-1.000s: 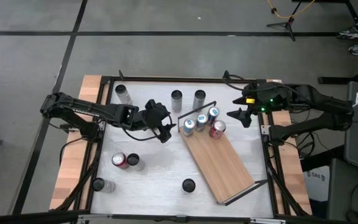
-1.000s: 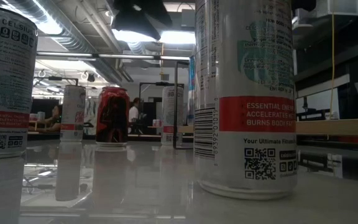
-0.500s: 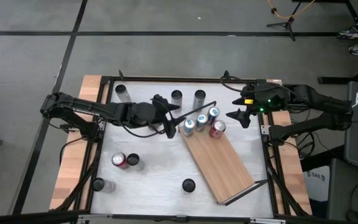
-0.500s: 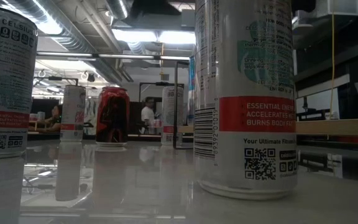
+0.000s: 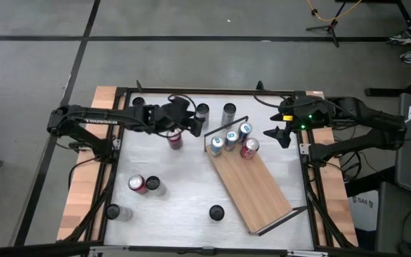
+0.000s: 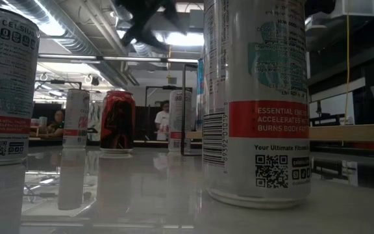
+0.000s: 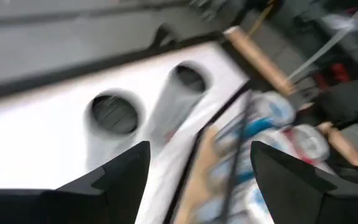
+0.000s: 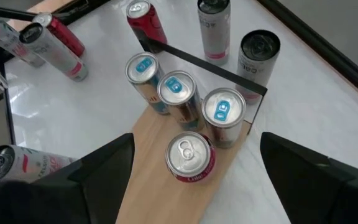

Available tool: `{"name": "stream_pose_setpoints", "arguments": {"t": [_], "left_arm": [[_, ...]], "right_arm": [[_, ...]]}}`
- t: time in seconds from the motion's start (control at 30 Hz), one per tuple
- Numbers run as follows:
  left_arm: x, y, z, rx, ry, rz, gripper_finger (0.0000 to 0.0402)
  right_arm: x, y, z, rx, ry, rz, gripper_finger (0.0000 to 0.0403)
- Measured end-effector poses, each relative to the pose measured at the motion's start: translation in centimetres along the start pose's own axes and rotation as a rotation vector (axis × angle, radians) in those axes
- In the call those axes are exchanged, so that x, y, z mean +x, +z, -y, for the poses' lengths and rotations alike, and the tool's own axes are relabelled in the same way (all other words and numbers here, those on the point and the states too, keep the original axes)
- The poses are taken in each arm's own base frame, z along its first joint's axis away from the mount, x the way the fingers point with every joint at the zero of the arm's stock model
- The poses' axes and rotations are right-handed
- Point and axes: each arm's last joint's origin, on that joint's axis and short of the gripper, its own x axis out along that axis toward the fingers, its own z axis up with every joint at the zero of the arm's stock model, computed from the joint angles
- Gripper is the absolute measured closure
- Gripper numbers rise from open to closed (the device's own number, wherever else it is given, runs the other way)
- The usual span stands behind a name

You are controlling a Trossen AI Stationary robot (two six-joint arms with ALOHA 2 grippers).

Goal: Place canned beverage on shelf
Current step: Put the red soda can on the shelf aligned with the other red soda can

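The shelf [image 5: 255, 187] is a light-wood board lying slantwise on the table's right half, with black wire rails at its short ends. Several cans stand at its far end: three blue-topped ones [image 8: 174, 89] and a red one [image 8: 190, 155]. Another red can [image 5: 175, 139] stands upright on the white tabletop, left of the shelf. My left gripper [image 5: 193, 129] hovers open just beyond that can, nothing between its fingers [image 7: 201, 149]. My right gripper [image 5: 278, 133] hangs open above the table, right of the shelf's far end [image 8: 196, 140].
Two pale cans [image 5: 203, 112] [image 5: 228, 113] stand near the far edge, ahead of my left gripper. A red can [image 5: 137, 183] and a dark-topped one [image 5: 152, 183] stand at the near left. Single cans [image 5: 113, 212] [image 5: 216, 212] stand by the near edge.
My left gripper has swung toward the table's far edge and rolled about its own axis, its fingers staying open. The red can beside the shelf, covered by the arm before in the high view, now shows standing on the table.
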Motion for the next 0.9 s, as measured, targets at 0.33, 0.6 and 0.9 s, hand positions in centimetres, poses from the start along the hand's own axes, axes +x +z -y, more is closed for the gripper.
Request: {"name": "stream_pose_setpoints", "arguments": {"t": [0.33, 0.6, 0.9], "left_arm": [[-1.1, -1.6, -3.7, -0.204, 0.29, -0.258, 0.0144], [-1.8, -2.5, -4.7, -0.296, 0.422, -0.345, 0.0147], [-2.1, -3.0, -4.2, -0.33, 0.432, -0.302, 0.0147]], "right_arm": [[0.0, -0.3, 0.1, -0.004, -0.014, -0.029, 0.0066], [0.0, -0.3, 0.1, -0.004, -0.014, -0.029, 0.0066], [0.0, -0.3, 0.1, -0.027, -0.014, -0.029, 0.0066]]}}
